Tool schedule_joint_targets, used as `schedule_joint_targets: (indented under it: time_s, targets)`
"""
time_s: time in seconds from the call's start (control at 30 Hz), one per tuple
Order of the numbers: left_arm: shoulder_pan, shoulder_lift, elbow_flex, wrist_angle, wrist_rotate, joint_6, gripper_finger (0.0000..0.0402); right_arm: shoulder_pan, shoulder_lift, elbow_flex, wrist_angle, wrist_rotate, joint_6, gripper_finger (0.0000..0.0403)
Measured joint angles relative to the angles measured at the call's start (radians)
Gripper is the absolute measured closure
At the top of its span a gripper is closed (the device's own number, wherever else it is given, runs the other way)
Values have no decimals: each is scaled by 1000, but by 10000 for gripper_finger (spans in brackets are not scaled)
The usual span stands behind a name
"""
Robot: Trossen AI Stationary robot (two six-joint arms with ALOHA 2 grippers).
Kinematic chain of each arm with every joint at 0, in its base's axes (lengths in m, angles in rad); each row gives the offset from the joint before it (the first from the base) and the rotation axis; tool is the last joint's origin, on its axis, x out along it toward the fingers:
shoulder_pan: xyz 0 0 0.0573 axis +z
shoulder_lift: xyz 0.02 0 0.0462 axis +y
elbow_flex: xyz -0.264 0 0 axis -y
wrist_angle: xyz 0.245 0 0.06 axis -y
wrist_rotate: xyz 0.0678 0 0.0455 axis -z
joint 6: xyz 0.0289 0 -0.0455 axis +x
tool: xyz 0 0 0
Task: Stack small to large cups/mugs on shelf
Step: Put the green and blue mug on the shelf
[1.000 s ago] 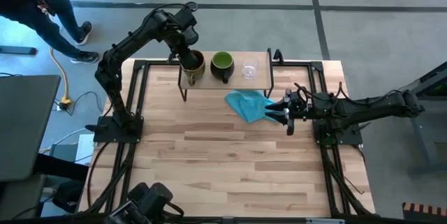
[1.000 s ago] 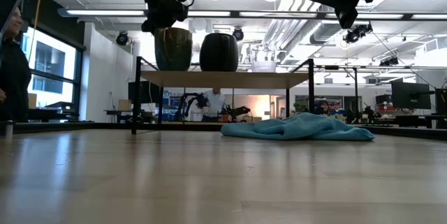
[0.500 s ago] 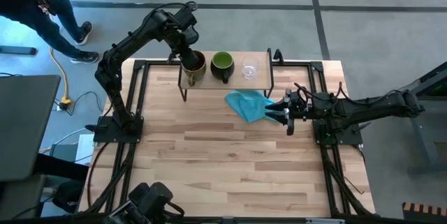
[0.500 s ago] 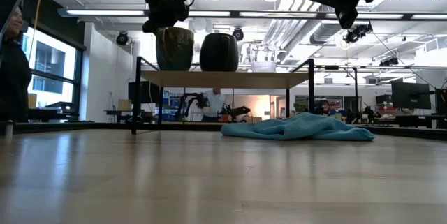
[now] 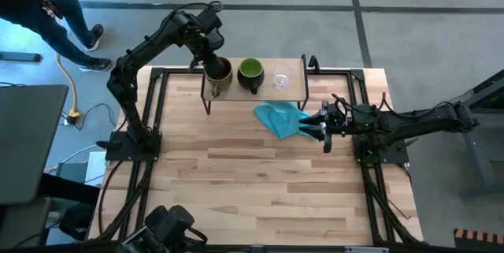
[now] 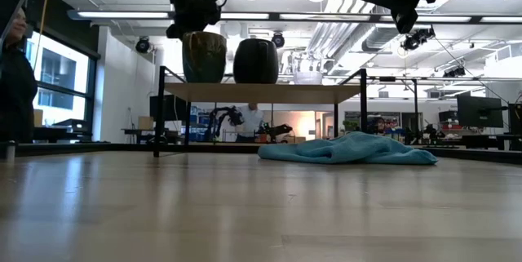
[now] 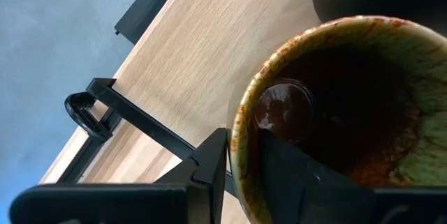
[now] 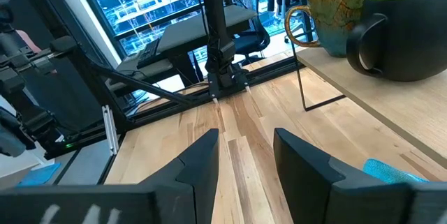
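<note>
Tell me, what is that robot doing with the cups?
The robot is lining up cups on a little wooden shelf. Its left pincer is pinching the rim of the big tan-brown mug, one finger inside and one outside, at the shelf's left end. Next to it stands the dark mug with green inside, then the small clear glass cup. The right pincer is open and waits beside a blue cloth on the table.

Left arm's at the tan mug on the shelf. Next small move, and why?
Probably open the left gripper and lift clear. Its fingers straddle the rim of the tan mug, which already stands on the shelf beside the dark mug and the glass cup, ordered by size.
</note>
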Motion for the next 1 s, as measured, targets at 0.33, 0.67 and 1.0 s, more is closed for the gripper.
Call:
schedule_joint_targets:
  time_s: [0.33, 0.67, 1.0]
  targets:
    - [0, 0, 0, 4, 0, -9, 332, 0, 0, 0, 0, 0, 0, 275]
    - [0, 0, 0, 3, 0, -12, 332, 0, 0, 0, 0, 0, 1, 275]
    - [0, 0, 0, 8, 25, -15, 332, 0, 0, 0, 0, 0, 3, 275]
